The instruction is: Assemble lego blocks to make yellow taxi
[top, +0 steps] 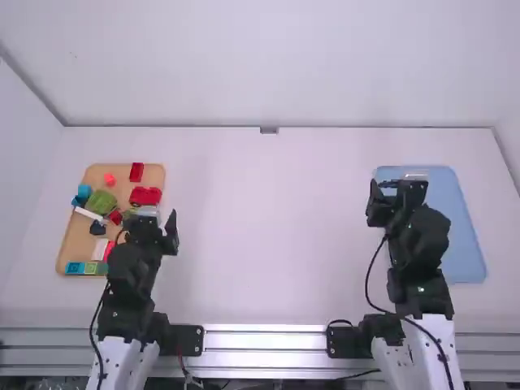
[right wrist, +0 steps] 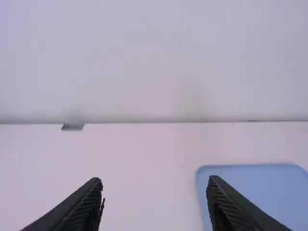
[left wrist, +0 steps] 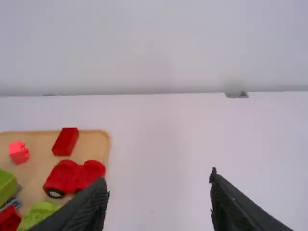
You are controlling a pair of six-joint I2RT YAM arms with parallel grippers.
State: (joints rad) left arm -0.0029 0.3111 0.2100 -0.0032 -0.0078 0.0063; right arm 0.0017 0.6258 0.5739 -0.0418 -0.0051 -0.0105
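Observation:
In the high view my left gripper (top: 149, 226) is over the right part of a tan tray (top: 73, 244) of lego pieces; my right gripper (top: 398, 195) is over the left part of a blue tray (top: 463, 236). The left wrist view has my left gripper (left wrist: 159, 180) open with nothing between its fingers, and a red wheeled car base (left wrist: 74, 177), a red brick (left wrist: 65, 141) and green blocks (left wrist: 6, 186) on the tan tray. From the right wrist view, my right gripper (right wrist: 155, 185) is open and holds nothing.
Teal blocks (top: 84, 192), a white piece (top: 89, 214) and blocks at the near edge (top: 75, 267) share the tan tray. A white wall (top: 268, 65) rises behind the table (top: 268, 219), with a small grey bracket (top: 269, 130) at its foot.

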